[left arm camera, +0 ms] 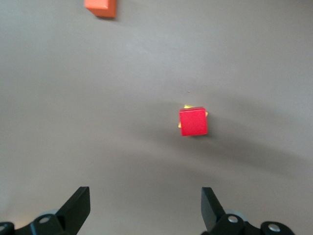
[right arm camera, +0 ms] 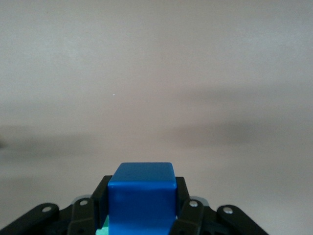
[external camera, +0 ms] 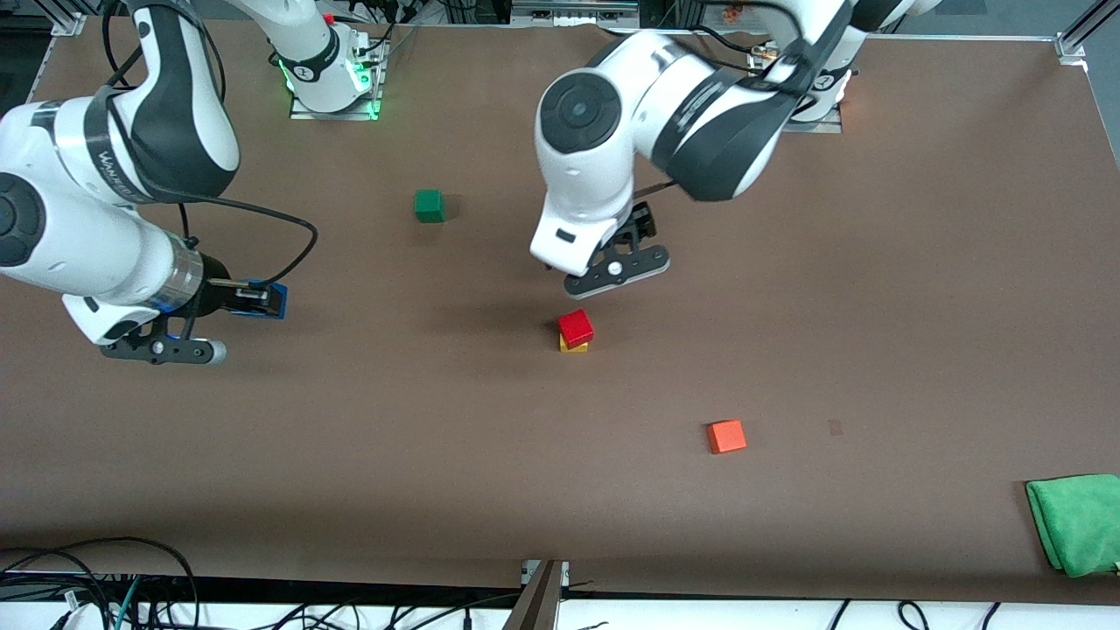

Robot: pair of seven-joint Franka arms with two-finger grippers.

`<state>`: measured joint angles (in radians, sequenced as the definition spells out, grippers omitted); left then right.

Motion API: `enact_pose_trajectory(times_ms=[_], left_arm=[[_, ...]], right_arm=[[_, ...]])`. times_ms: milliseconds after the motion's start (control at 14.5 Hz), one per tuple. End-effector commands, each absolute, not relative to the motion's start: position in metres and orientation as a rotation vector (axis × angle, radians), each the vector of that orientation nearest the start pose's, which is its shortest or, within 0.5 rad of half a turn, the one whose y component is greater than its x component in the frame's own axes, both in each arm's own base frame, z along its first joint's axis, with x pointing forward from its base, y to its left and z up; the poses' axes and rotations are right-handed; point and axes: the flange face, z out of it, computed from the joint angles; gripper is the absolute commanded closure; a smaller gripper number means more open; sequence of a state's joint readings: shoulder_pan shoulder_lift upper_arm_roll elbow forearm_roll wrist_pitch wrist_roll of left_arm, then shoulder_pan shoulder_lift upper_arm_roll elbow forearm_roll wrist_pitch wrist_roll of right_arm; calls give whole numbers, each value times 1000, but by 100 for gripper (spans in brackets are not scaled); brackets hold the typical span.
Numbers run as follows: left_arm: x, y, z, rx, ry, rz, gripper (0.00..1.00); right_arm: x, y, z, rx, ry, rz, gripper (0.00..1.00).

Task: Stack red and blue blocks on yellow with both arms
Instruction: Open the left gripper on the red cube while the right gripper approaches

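Observation:
The red cube (external camera: 576,327) sits on the yellow cube (external camera: 573,346) near the table's middle, turned a little askew on it. In the left wrist view the red cube (left arm camera: 193,122) covers the yellow cube (left arm camera: 187,106) but for thin edges. My left gripper (external camera: 612,271) hangs open and empty (left arm camera: 144,198) above the table just beside the stack, apart from it. My right gripper (external camera: 262,302) is shut on the blue cube (external camera: 267,300) and holds it over bare table toward the right arm's end. The blue cube (right arm camera: 142,198) sits between the right gripper (right arm camera: 142,205) fingers.
A green cube (external camera: 429,206) lies farther from the front camera than the stack. An orange cube (external camera: 726,436) lies nearer, also in the left wrist view (left arm camera: 101,7). A green cloth (external camera: 1076,522) lies at the near corner toward the left arm's end.

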<state>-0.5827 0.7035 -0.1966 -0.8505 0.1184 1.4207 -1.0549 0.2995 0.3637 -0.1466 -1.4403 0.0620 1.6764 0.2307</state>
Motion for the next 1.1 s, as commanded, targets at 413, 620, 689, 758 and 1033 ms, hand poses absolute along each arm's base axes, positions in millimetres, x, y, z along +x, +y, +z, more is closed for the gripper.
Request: enact_pose_trajectory(times_ms=[413,620,689,758,1033], left_arm=[[598,-295,584,-3094,-334,296,0],[599,-243,606,-3114,-250,337,0],[600,-234,609,-3117,-233,341,0],[603,-222,612,-3123,-218,339,0],[616,-124,621,-3146,-6,397,0]], right_arm=[[643,229,460,-3058,298,74,100],[634,273,447,-3049,347,46,100],[630,286,445,-3046,360,39,100],[625,305,441,-3041,377,27,100],[601,405,420,-2981,470,-79,100]])
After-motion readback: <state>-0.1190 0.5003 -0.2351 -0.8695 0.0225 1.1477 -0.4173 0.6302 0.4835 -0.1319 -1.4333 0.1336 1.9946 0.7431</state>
